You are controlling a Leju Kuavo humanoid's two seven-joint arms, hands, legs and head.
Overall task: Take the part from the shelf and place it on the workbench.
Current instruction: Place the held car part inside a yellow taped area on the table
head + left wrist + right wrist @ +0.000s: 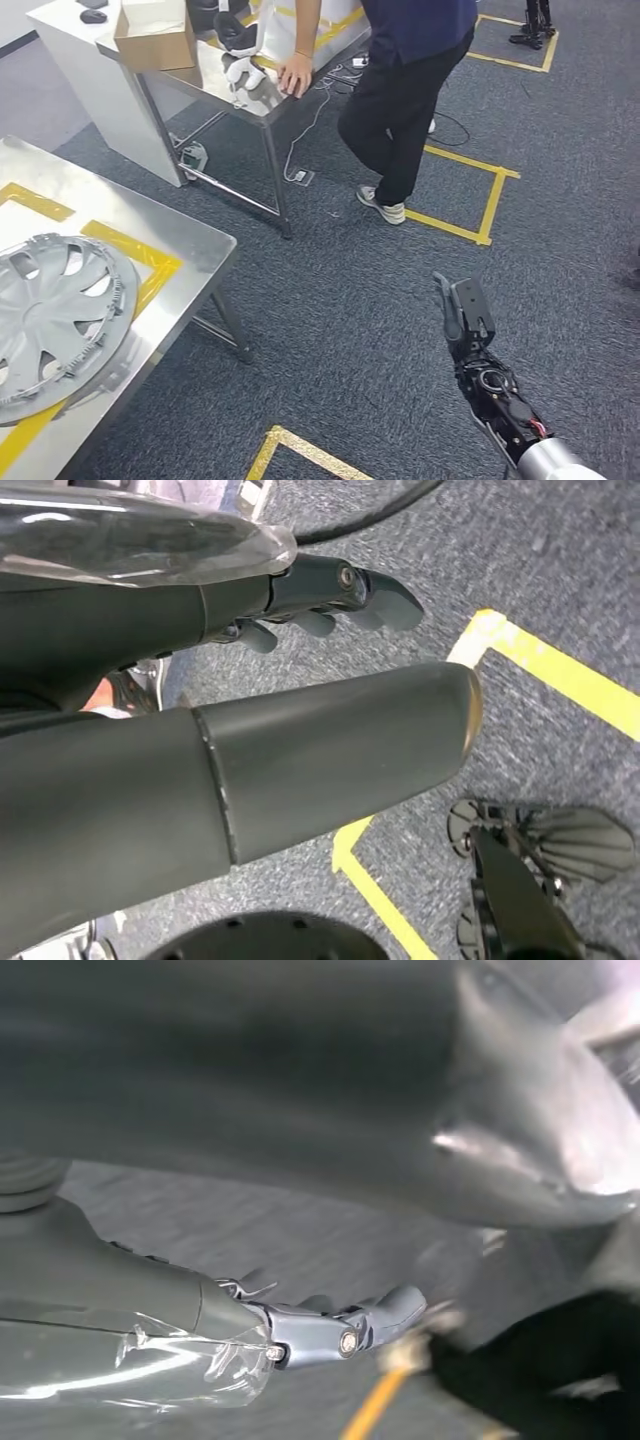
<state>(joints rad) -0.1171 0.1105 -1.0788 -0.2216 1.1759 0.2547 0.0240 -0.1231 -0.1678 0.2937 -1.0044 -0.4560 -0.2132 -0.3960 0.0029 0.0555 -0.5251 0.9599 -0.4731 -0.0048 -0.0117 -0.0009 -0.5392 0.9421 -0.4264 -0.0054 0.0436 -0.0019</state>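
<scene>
A silver wheel cover [56,320] lies flat on the steel workbench [181,245] at the left, inside yellow tape marks. My right hand [464,315] hangs over the grey carpet at the lower right, well away from the bench, with its fingers straight and nothing in it. The blurred right wrist view also has the right hand [317,1335] stretched out over the floor. In the left wrist view my left hand [324,730] is above the carpet, its thumb and fingers [340,590] extended and holding nothing.
A person [407,80] leans with one hand on a second steel table [260,100] at the back, which carries a cardboard box [155,35]. Yellow tape outlines [483,215] and cables [302,135] lie on the carpet.
</scene>
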